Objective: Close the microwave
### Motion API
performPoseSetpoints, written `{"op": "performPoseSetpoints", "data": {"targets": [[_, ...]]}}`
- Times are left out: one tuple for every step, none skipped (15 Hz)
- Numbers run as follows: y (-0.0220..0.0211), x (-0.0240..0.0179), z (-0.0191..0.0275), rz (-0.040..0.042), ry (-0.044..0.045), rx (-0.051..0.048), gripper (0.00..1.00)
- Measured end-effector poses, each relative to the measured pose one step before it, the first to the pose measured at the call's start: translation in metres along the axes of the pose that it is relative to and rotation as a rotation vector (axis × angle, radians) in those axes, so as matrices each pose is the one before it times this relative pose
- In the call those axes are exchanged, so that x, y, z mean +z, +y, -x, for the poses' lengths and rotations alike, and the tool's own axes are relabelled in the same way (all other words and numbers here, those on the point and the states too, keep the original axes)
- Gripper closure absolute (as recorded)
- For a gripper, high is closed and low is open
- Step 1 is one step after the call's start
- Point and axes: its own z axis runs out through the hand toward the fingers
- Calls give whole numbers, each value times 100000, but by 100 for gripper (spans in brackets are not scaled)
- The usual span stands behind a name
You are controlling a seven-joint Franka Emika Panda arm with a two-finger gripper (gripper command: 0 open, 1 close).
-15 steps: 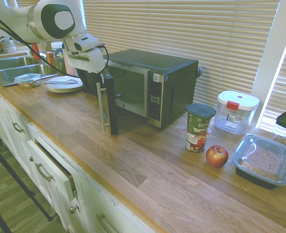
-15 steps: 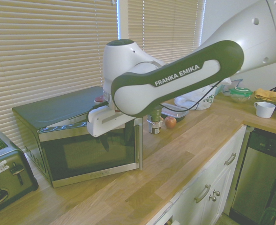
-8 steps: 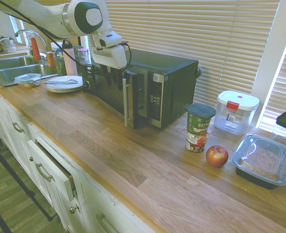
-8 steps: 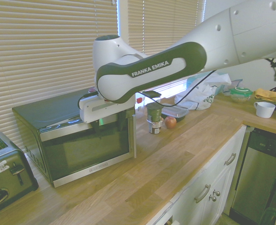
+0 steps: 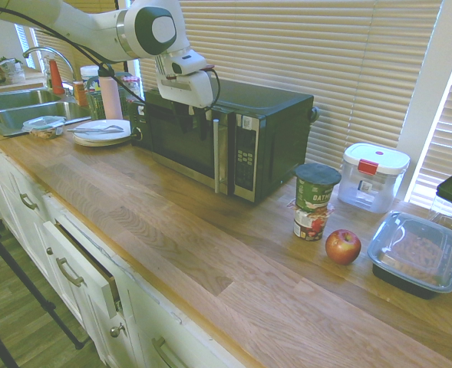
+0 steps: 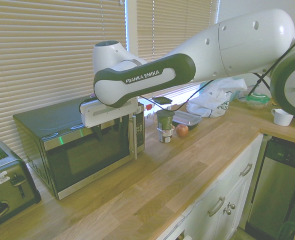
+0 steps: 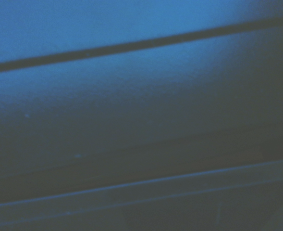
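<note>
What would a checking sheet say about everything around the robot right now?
Surface: wooden counter, pale and dark strips.
Microwave: door looks shut or nearly so; handle upright.
Gripper: at the front of the door, fingers pointing down, apart.
Clutter, food: apple beside stacked tubs; lidded tray.
Clutter, other: plates with cutlery on top; toaster beside the microwave.
Cables: one dark cable loops from the arm.
Spills: nothing seen.
Surroundings: blinds behind; one drawer below pulled partly open.
</note>
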Motion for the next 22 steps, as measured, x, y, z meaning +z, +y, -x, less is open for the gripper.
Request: {"op": "performPoseSetpoints", "data": {"targets": [[-4,-34,-35,-239,-334,-599,0],[44,20,-105,-201,-519,-179,0],[42,17,-110,-211,-471,7,0],[32,12,-106,-168,-393,-158,0],[25,22,-123,-163,-355,-171,0],[-12,28,-77,-151,-290,-206,0],[-60,56,-83,-146,-201,-132,0],[-100,64,-137,-178,-27,43,0],[-282,14,-318,-965,439,220,0],[-71,91,-87,-181,-521,-355,0],[47,26,-94,-151,-346,243,0],[30,7,-53,-135,-330,119,0],[13,-4,-29,-95,-190,-158,0],[-1,-4,-2,-68,-117,-118,0],[-3,-1,4,-9,-15,-55,0],[11,8,-17,-77,-192,-53,0],[32,33,-47,-244,-402,-303,0],[99,47,-107,-717,-681,-486,0],[318,25,-74,-1279,-652,-633,0],[532,-1,114,-1989,-67,-653,0],[762,-91,378,-1123,-442,-792,0],[872,-488,582,-499,-866,-1036,0]]}}
